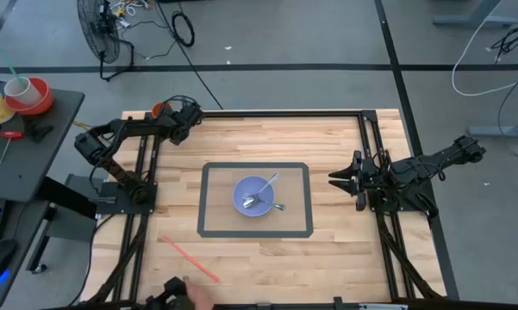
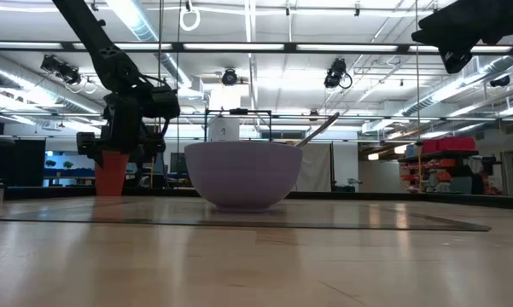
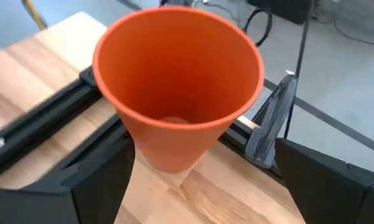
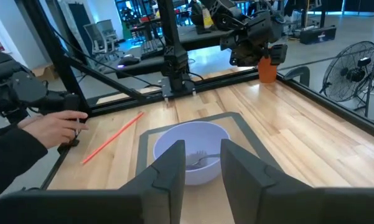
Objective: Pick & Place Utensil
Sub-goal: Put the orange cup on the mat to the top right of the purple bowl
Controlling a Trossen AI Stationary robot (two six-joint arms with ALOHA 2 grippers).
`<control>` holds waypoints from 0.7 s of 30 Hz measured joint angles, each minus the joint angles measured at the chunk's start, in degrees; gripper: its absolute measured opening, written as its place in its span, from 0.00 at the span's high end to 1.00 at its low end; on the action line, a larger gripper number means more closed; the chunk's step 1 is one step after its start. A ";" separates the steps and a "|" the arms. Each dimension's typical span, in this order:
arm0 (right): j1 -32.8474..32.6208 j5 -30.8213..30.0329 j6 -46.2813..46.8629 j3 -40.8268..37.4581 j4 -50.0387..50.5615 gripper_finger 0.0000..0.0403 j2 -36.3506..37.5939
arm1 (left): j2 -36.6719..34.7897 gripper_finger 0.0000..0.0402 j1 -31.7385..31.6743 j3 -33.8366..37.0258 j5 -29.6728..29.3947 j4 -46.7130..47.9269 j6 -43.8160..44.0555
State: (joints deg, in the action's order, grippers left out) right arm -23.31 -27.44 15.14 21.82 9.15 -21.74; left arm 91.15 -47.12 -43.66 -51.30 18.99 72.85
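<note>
**Utensils in the bowl, left fingers either side of the cup**

We see a pale blue bowl (image 1: pixel 257 196) standing in the middle of a grey-framed mat (image 1: pixel 209 200) on the wooden worktop (image 1: pixel 327 250). Two metal utensils (image 1: pixel 265 191) lie in the bowl, one handle leaning over the rim; from the low view that handle pokes up past the rim on the right side of the bowl.

Our left gripper (image 1: pixel 177 120) is at the far left corner of the worktop, by the orange cup (image 3: pixel 177 87). The left wrist view shows its fingers (image 3: pixel 96 186) spread wide, one on each side of the cup; we cannot tell whether they touch it. The cup stands upright on the wood beside the black frame rail.

Our right gripper (image 1: pixel 338 178) hovers at the right of the mat, pointed at the bowl. Its fingers (image 4: pixel 171 168) stand slightly apart and hold nothing.

A red straw (image 1: pixel 190 258) lies on the worktop near the front left, well apart from the mat. A person's hand (image 4: pixel 53 129) rests at the front edge near a black post.
</note>
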 joint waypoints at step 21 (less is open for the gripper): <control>0.00 -0.02 0.00 0.00 0.00 0.74 0.00 | 7.37 0.02 -5.54 -10.95 1.69 17.05 14.00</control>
State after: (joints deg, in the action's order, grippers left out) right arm -23.31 -27.46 15.14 21.82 9.15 -21.74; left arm 98.52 -52.66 -54.61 -49.61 36.04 86.85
